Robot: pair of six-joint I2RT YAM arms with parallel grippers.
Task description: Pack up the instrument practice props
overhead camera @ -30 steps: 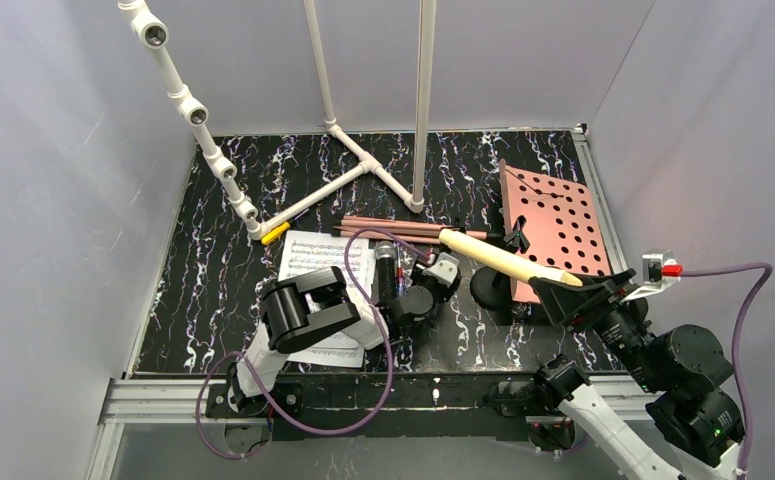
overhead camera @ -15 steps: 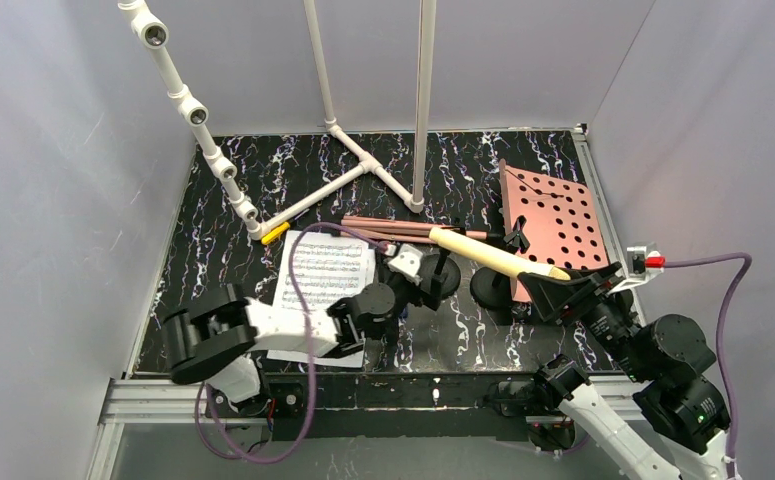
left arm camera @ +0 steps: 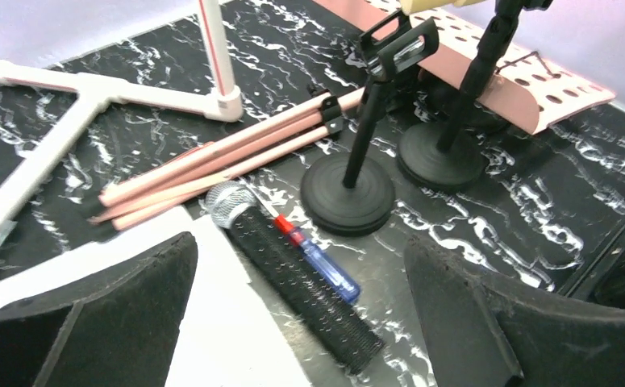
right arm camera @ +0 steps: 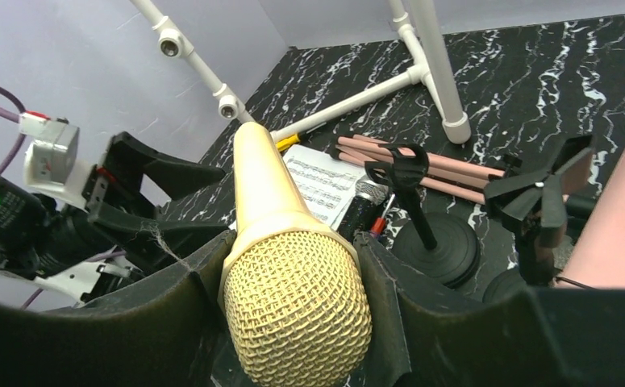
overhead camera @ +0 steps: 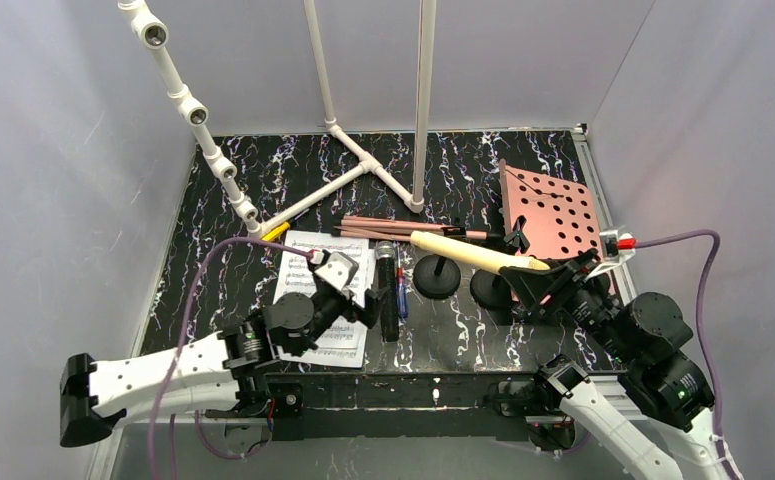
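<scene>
My left gripper (overhead camera: 363,300) is open over the white sheet-music pages (overhead camera: 323,275), with nothing between its fingers. Just ahead of it the black grey-headed microphone (left arm camera: 301,290) lies flat beside the pages (left arm camera: 212,339). Two black round-based mic poles (left arm camera: 349,189) (left arm camera: 442,153) stand upright beyond it. The copper tripod legs (left arm camera: 212,165) lie folded on the table and the pink perforated board (overhead camera: 555,215) rests at the right. My right gripper (right arm camera: 293,274) is shut on the yellow microphone (right arm camera: 260,185) near its mesh head, holding it above the poles with the handle pointing left.
A blue-handled screwdriver with a red band (left arm camera: 317,258) lies against the black microphone. The white plastic pipe frame (overhead camera: 263,205) crosses the back and left of the black marbled table (overhead camera: 213,260). A small yellow item (overhead camera: 275,233) lies by its end. Grey walls enclose three sides.
My left gripper has opened wide and pulled back left from the nearer mic pole, which now stands free. My right gripper has carried the yellow microphone slightly left.
</scene>
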